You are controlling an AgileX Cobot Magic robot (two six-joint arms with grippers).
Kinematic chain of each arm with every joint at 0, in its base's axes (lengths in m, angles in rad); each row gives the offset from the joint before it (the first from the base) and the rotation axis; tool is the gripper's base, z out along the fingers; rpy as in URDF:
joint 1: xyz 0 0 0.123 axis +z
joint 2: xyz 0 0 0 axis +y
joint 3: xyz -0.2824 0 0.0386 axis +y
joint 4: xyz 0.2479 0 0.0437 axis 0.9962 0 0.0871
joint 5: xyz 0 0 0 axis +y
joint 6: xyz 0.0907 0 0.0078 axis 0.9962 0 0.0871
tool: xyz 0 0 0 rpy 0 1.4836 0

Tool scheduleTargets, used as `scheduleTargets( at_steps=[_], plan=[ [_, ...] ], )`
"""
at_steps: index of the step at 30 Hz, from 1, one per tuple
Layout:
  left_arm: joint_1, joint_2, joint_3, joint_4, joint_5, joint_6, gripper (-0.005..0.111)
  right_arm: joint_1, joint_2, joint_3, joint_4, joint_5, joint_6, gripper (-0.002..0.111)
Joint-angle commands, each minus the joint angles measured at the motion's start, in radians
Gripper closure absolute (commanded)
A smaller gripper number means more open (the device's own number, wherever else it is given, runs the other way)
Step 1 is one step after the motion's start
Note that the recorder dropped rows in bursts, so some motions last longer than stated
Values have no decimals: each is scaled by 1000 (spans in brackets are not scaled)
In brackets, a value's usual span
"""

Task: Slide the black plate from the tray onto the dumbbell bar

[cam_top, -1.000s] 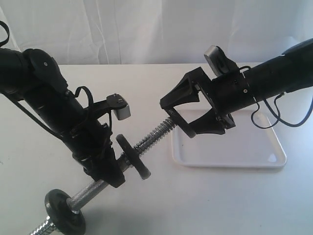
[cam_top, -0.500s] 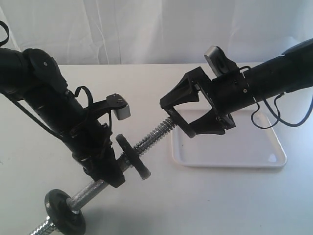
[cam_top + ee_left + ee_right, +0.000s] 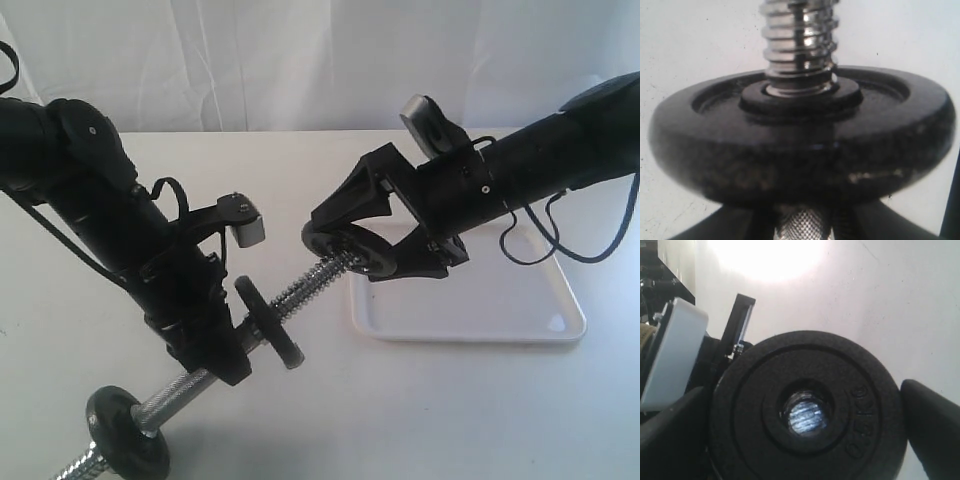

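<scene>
- I see the right gripper (image 3: 345, 245) closed on the black plate (image 3: 328, 240), with one finger on each side of its rim.
- In the right wrist view the black plate (image 3: 840, 390) fills the space between the fingers (image 3: 932, 425). Its flat face is turned towards the camera.
- The plate is off the tray (image 3: 500, 325) and held in the air at the free threaded end of the dumbbell bar (image 3: 300, 285).
- The bar's threaded tip shows through the plate's centre hole, straight ahead of the right gripper. I cannot tell how far it has gone in.
- The tray lies on the table (image 3: 450, 420), below and behind the right gripper.
- The left gripper (image 3: 222, 352) is clamped on the knurled middle of the bar and holds it tilted, with the free end raised towards the right gripper.
- A second black disc (image 3: 268, 322) is threaded on the bar just in front of the left gripper's fingers. In the left wrist view this disc (image 3: 800, 150) spans nearly the whole picture, and the threaded rod (image 3: 799, 45) rises out of its hub.
- A third black disc (image 3: 125, 432) sits on the bar's low end, behind the left gripper and near the table.
- Bare thread separates the held plate from the second disc, so the two are well apart.
</scene>
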Motion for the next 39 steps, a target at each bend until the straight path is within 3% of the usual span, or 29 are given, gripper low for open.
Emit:
scheduleTargets(
  at_steps=[1, 15, 39],
  plan=[
    [-1, -50, -24, -171, 51, 10, 107, 21, -17, -1, 51, 62, -2, 108],
    [-1, -50, -24, -193, 3, -97, 107, 21, -17, -1, 122, 62, -85, 108],
    [-1, -50, -24, -333, 5, -99, 107, 21, -11, -1, 263, 62, -208, 108]
  ],
)
